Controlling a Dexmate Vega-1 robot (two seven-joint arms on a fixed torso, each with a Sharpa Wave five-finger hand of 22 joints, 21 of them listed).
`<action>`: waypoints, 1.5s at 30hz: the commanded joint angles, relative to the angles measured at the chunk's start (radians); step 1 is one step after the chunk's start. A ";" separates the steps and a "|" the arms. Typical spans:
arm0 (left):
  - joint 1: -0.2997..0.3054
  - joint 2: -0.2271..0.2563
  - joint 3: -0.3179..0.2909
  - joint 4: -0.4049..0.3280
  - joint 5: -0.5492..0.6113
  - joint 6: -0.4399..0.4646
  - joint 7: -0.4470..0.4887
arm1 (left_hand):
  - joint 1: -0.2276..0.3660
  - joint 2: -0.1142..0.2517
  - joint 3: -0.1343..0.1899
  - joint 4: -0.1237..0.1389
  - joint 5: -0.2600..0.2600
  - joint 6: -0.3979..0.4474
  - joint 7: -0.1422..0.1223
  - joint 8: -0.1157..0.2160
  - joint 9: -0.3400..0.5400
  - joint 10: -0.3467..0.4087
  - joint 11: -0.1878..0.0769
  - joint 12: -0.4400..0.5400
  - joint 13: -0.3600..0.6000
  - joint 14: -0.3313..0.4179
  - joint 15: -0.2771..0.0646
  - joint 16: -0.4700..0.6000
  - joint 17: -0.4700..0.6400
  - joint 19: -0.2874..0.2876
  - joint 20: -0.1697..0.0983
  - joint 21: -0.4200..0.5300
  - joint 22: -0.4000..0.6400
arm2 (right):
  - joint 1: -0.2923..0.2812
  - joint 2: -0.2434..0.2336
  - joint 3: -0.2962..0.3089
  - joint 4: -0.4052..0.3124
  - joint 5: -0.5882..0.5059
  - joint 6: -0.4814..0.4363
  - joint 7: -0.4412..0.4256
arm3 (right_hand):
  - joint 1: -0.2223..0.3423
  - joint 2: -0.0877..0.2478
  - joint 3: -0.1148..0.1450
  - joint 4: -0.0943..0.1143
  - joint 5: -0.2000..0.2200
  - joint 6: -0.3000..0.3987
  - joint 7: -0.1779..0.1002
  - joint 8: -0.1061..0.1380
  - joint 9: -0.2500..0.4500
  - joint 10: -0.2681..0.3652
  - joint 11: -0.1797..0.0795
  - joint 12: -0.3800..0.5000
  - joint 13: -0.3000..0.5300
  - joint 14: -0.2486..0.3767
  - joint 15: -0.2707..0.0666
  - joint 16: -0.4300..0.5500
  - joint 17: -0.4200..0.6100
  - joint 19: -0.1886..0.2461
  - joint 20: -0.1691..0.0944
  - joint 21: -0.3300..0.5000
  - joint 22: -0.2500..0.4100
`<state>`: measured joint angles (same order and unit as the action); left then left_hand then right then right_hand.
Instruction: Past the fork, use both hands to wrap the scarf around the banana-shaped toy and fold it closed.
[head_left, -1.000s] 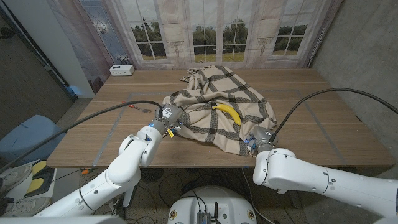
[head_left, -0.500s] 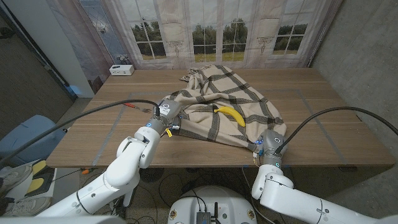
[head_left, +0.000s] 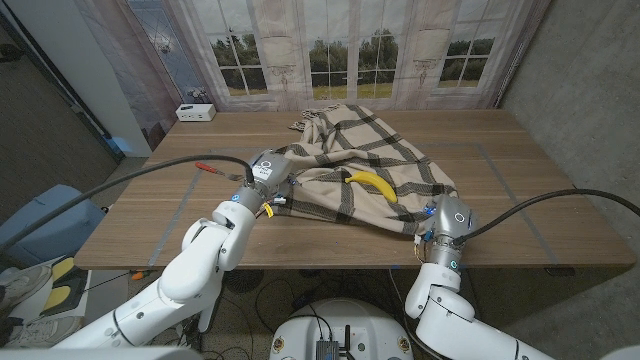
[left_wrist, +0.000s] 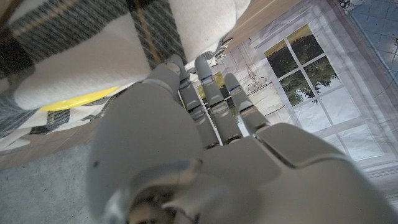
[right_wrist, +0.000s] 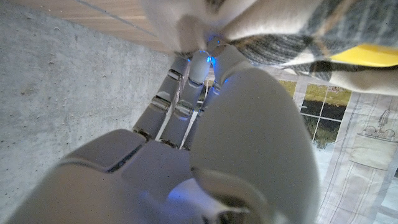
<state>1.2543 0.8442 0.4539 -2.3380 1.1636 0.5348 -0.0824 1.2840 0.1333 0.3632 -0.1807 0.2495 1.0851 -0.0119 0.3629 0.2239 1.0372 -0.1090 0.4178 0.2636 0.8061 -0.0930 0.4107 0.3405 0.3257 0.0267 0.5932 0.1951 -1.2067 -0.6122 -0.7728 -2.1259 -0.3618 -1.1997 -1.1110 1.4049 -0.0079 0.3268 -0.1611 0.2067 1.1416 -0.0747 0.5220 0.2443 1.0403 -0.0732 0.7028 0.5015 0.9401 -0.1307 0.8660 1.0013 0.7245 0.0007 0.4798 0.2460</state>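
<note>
Diagonally: banana toy (head_left: 372, 185) lies far-left to near-right.

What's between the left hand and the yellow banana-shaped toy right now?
Only folds of the cream-and-black plaid scarf, seen in the head view, separate the left hand from the yellow banana-shaped toy.

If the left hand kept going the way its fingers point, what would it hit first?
The scarf: the left hand has its fingertips already at its fold. The banana-shaped toy lies further along, though depth is hard to judge.

Even, soft light is covering the worktop (head_left: 520, 160) (hardly any shadows); both wrist views are showing close-up blur and edge distortion.
</note>
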 joint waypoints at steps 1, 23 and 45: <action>0.046 0.014 -0.072 -0.064 -0.161 -0.062 0.081 | 0.020 -0.006 -0.006 0.003 0.017 0.014 0.003 0.009 0.005 0.035 -0.023 0.096 0.184 0.017 -0.147 0.013 0.016 0.023 -0.008 0.014 0.004 | -0.084 0.060 0.093 0.012 -0.173 0.101 -0.006 | -0.008 -0.002 0.012 -0.001 -0.005 -0.001 0.003 0.008 0.005 0.005 -0.012 0.000 0.008 0.011 -0.094 -0.007 0.006 -0.009 0.000 0.008 -0.001; 0.140 0.038 -0.199 -0.168 -0.370 -0.168 0.192 | 0.047 -0.034 -0.010 0.005 0.080 0.052 0.031 0.033 0.011 0.053 -0.017 0.122 0.233 0.048 -0.148 0.025 0.058 0.059 -0.013 0.049 0.006 | -0.188 0.126 0.209 0.004 -0.359 0.217 -0.006 | -0.017 -0.008 0.035 0.000 -0.014 -0.011 0.003 0.019 0.014 0.006 -0.016 -0.005 0.028 0.022 -0.094 -0.037 0.025 -0.019 0.002 0.022 -0.004; 0.241 -0.011 -0.413 -0.175 -0.674 -0.491 0.276 | 0.051 -0.046 0.004 0.013 0.153 0.049 0.033 0.059 0.035 0.057 -0.023 0.144 0.281 0.062 -0.147 0.001 0.072 0.060 -0.009 0.070 0.007 | -0.188 0.157 0.259 0.016 -0.508 0.336 -0.002 | -0.024 -0.015 0.058 -0.002 -0.015 -0.018 0.002 0.027 0.016 0.008 -0.016 -0.009 0.048 0.028 -0.095 -0.064 0.046 -0.029 0.000 0.036 -0.007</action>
<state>1.4575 0.8689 0.1315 -2.5174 0.5998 0.1887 0.1550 1.3308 0.0908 0.3599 -0.1703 0.3919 1.1273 0.0194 0.4115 0.2537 1.0514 -0.0948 0.4882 0.2635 0.8562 -0.1071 0.4141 0.4062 0.3751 0.0160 0.6585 0.1978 -1.4116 -0.4477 -0.5223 -2.1110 -0.8092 -0.9134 -1.1172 1.3882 -0.0251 0.3775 -0.1630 0.1922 1.1322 -0.0734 0.5444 0.2581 1.0463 -0.0846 0.6950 0.5449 0.9613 -0.1412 0.8091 1.0441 0.7016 0.0020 0.5071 0.2368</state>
